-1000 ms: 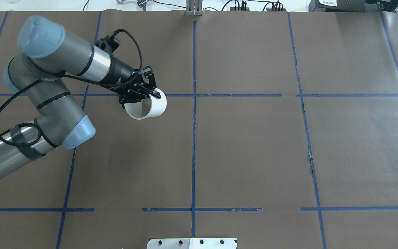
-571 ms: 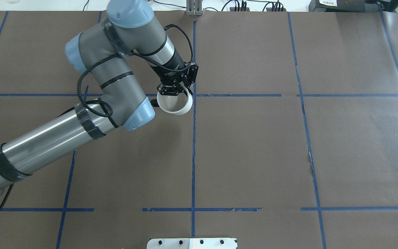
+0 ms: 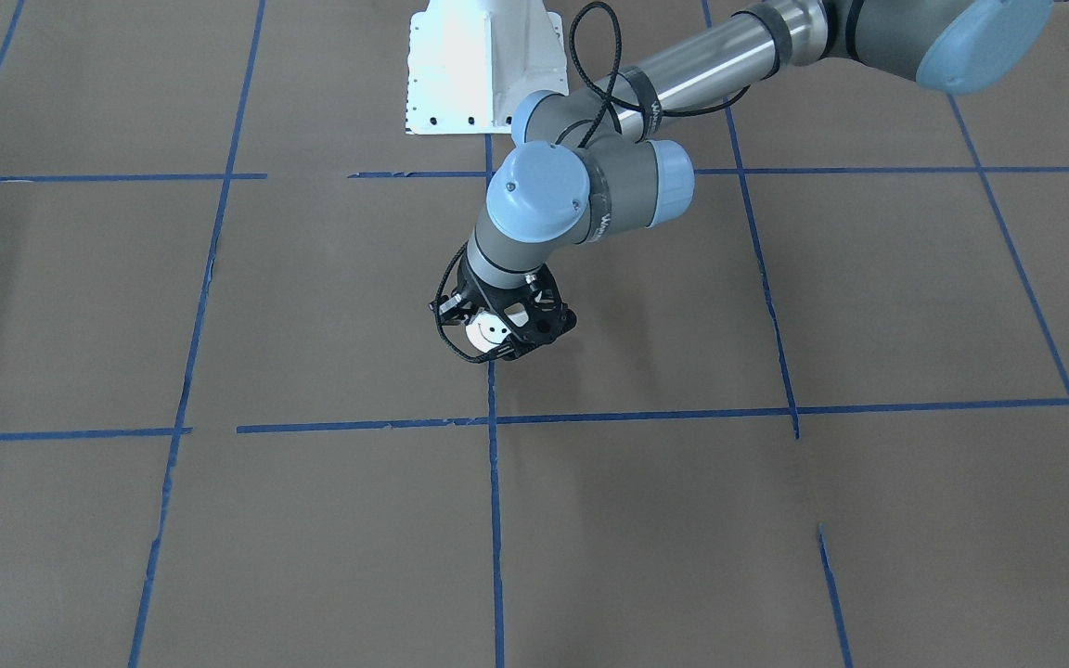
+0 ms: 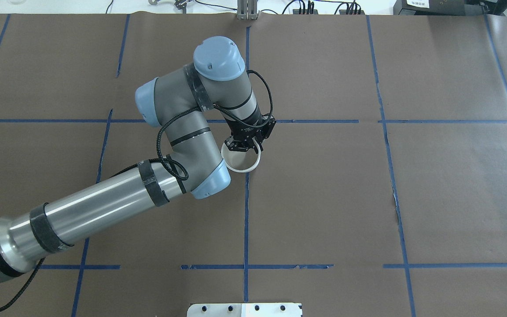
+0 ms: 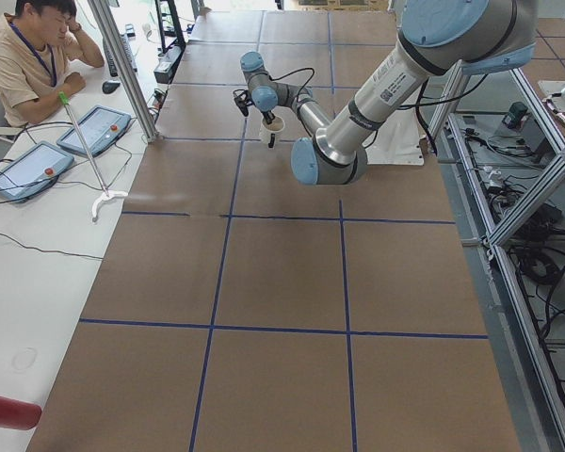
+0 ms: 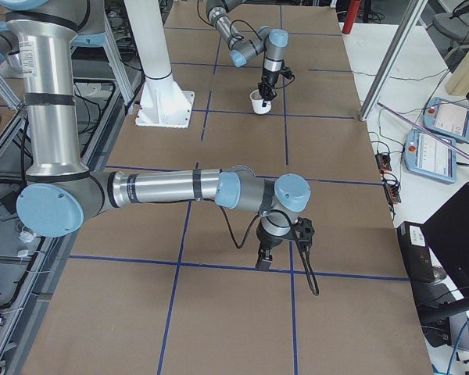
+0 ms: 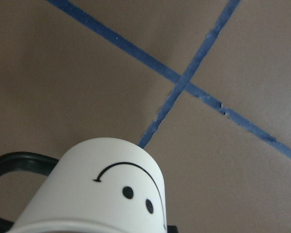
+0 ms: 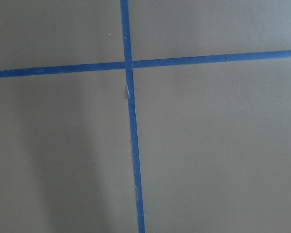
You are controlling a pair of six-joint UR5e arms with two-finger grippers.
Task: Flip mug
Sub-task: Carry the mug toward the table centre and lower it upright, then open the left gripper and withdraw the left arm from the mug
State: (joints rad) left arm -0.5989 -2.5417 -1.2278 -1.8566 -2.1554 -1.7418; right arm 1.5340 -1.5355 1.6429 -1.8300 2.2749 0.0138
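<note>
The mug [image 4: 240,164] is white with a black smiley face [image 3: 495,329] and a thin black handle [image 7: 9,165]. It hangs mouth up, low over the brown table, at the blue centre tape line. I cannot tell if its base touches the table. My left gripper [image 4: 244,146] points down and is shut on the mug's rim. The mug also shows in the left wrist view [image 7: 97,194] and in both side views [image 5: 272,129] [image 6: 257,101]. My right gripper [image 6: 263,262] shows only in the exterior right view, low over the table. It is open.
Blue tape lines [image 4: 245,220] divide the brown paper table top into a grid. The robot's white base plate [image 3: 479,65] stands at the table's near edge. An operator [image 5: 28,56] sits at a side bench with tablets [image 5: 94,127].
My left arm has swung right and toward the robot's side with the mug. The mug has turned from tilted to mouth up, and now sits at the centre tape line.
</note>
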